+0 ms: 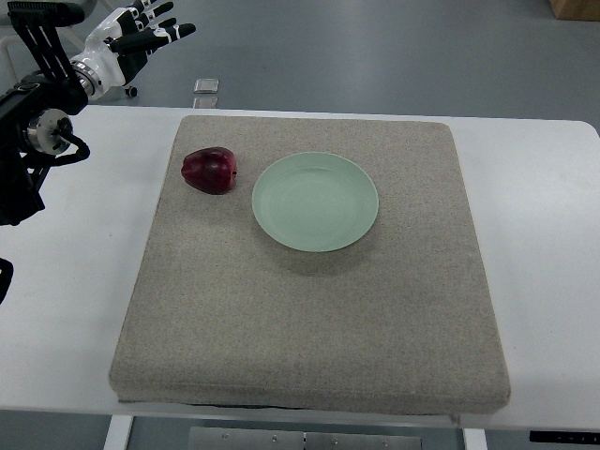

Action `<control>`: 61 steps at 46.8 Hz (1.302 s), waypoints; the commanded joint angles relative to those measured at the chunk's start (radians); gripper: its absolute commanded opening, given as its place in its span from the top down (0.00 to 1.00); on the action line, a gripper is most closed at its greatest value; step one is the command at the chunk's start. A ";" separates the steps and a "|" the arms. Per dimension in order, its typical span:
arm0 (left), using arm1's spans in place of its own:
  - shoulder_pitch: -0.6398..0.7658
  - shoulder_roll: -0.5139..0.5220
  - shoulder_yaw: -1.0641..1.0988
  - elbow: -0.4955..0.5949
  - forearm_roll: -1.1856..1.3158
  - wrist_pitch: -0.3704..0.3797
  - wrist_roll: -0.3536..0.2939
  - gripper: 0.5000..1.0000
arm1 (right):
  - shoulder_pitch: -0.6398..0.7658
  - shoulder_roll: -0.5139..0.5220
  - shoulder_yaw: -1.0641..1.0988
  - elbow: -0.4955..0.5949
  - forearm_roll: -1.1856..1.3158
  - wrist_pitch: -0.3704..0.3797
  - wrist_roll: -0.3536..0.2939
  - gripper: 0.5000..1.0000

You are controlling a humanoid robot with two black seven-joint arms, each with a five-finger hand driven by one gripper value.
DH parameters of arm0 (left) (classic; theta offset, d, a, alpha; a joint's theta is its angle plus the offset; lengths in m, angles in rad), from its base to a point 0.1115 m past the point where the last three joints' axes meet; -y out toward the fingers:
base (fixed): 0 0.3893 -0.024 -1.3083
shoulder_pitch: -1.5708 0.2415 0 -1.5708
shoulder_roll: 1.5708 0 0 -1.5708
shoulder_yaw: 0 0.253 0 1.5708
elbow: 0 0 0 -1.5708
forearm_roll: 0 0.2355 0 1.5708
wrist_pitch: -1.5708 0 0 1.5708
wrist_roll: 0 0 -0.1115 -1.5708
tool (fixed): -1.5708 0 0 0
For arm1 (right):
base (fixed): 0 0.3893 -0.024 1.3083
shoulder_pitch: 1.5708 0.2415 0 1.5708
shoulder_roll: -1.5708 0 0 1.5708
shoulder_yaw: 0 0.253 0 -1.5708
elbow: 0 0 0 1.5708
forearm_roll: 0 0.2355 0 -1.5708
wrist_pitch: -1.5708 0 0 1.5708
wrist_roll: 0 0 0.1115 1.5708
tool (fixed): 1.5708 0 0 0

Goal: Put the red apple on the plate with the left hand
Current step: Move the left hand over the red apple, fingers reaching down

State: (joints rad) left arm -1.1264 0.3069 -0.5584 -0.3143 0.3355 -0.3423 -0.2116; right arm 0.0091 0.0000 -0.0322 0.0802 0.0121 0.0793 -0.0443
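Note:
A dark red apple [210, 171] lies on the grey fabric mat [309, 319], just left of the pale green plate [315, 202], which holds nothing. My left hand [145, 36] is raised at the top left, beyond the table's far edge, well above and left of the apple. Its fingers are spread and hold nothing. The black left arm comes in along the left edge. The right arm does not show.
The mat covers most of a white table [553, 244]. A small grey object [207, 85] lies on the floor beyond the table's far edge. A brown box corner [577, 7] shows at the top right.

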 commanded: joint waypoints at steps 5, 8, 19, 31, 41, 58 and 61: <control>-0.030 0.020 0.032 -0.012 0.246 -0.006 0.000 0.01 | 0.000 0.000 0.000 0.001 0.000 0.000 0.000 0.14; -0.036 0.024 0.070 -0.032 0.316 -0.012 -0.002 0.01 | 0.000 0.000 0.000 0.001 0.000 -0.001 0.000 0.14; -0.095 0.112 0.282 -0.189 0.378 -0.014 -0.002 0.01 | 0.000 0.000 0.000 0.001 0.000 -0.001 0.000 0.14; -0.150 0.233 0.452 -0.440 0.509 -0.004 -0.044 0.01 | 0.000 0.000 0.000 0.001 0.000 -0.001 0.001 0.14; -0.153 0.242 0.459 -0.473 0.724 -0.003 -0.080 0.01 | 0.000 0.000 0.000 0.001 0.000 0.000 0.001 0.14; -0.153 0.284 0.503 -0.578 0.902 -0.007 -0.127 0.01 | 0.000 0.000 0.000 0.001 0.000 0.000 0.000 0.14; -0.154 0.285 0.520 -0.594 0.913 -0.007 -0.132 0.01 | -0.001 0.000 0.000 0.001 0.000 -0.001 0.000 0.14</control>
State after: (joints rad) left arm -1.2796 0.5900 -0.0550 -0.8925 1.2368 -0.3497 -0.3384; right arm 0.0092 0.0000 -0.0322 0.0810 0.0121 0.0791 -0.0437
